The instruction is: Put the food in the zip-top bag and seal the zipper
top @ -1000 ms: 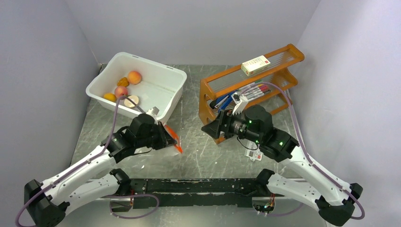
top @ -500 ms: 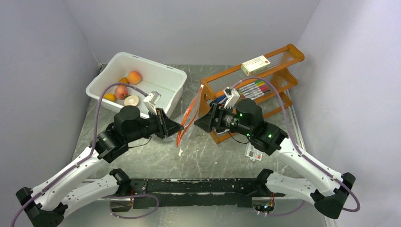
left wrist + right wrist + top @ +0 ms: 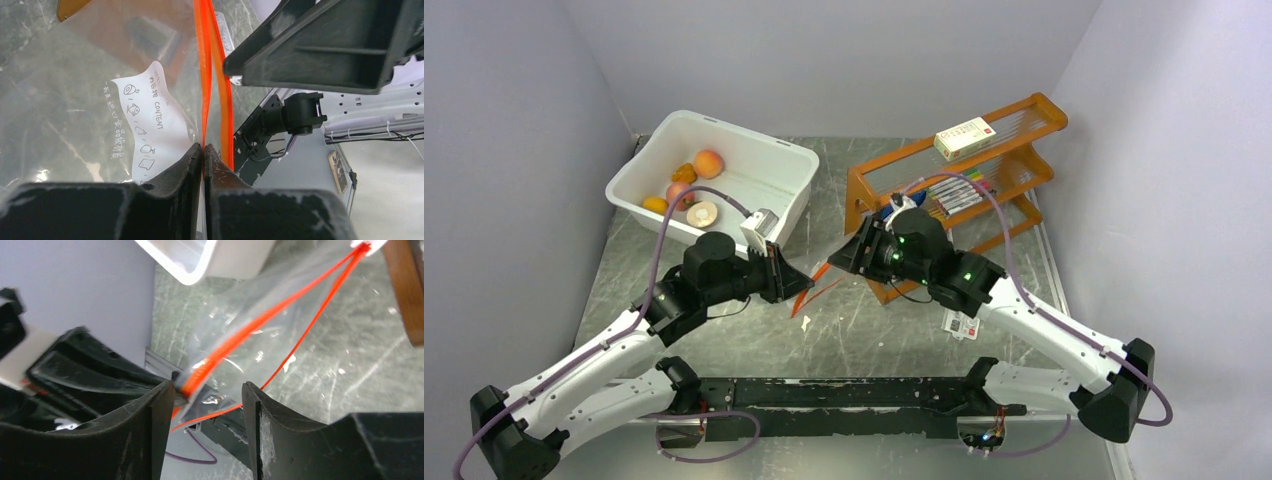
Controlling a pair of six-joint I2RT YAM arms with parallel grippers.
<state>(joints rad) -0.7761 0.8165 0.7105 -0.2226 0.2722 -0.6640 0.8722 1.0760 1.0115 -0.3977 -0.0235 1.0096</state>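
Left fingers: pressed together, clamped on one lip of the zipper at the edge of the zip-top bag.

Right fingers: apart, standing either side of the bag's parted mouth. One orange lip lies against one finger; the other runs free through the gap.

The bag hangs between the two arms over the middle of the surface, its white label showing.

The food lies in the white tub at the far left, well apart from the bag.
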